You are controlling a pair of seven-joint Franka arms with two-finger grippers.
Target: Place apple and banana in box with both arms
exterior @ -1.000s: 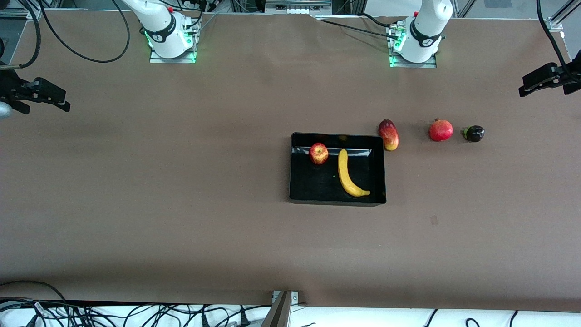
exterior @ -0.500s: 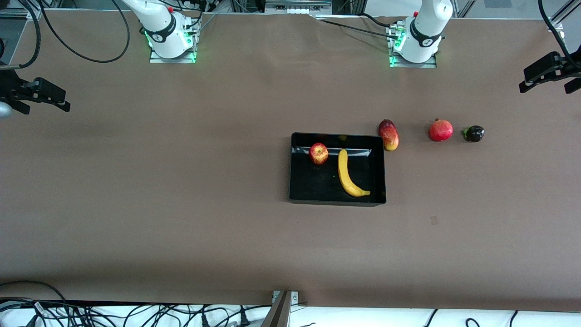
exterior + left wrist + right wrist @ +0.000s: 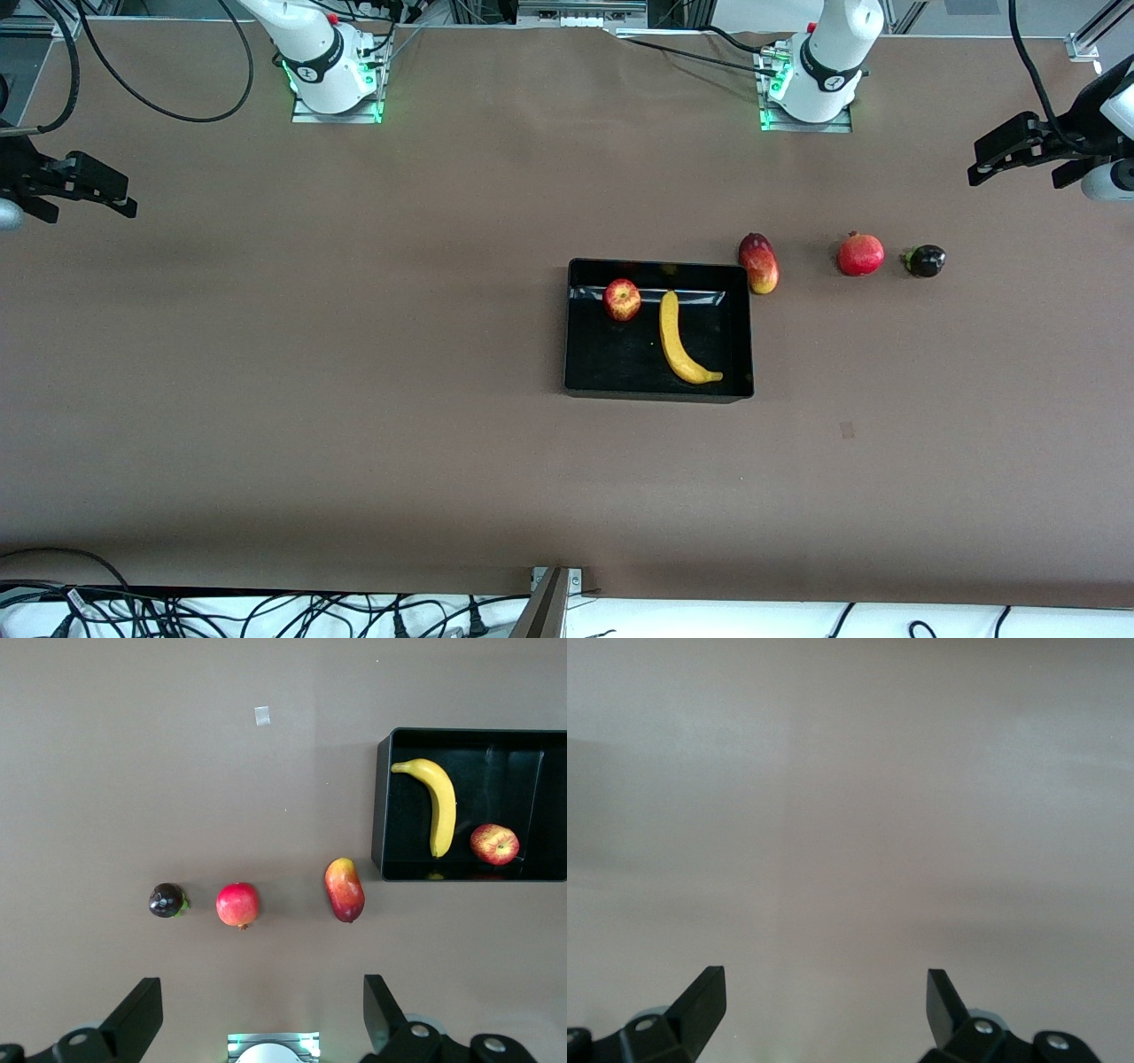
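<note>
Two task fruits lay inside the box (image 3: 657, 387): the apple (image 3: 622, 299) by the wall nearest the robots' bases, the banana (image 3: 679, 341) beside it, apart, running lengthwise toward the camera-side wall. Placement judged complete.

Three other fruits sat on the counter (image 3: 354, 372) toward the left arm's end: mango (image 3: 759, 262) just beside the box, pomegranate (image 3: 860, 254), and a dark round fruit (image 3: 926, 260).

Left gripper (image 3: 257, 1019), jaws spread and empty, hung over that end. Right gripper (image 3: 824, 1010), jaws spread and empty, hung over bare counter at its own end, presumably pulled clear of the box.
</note>
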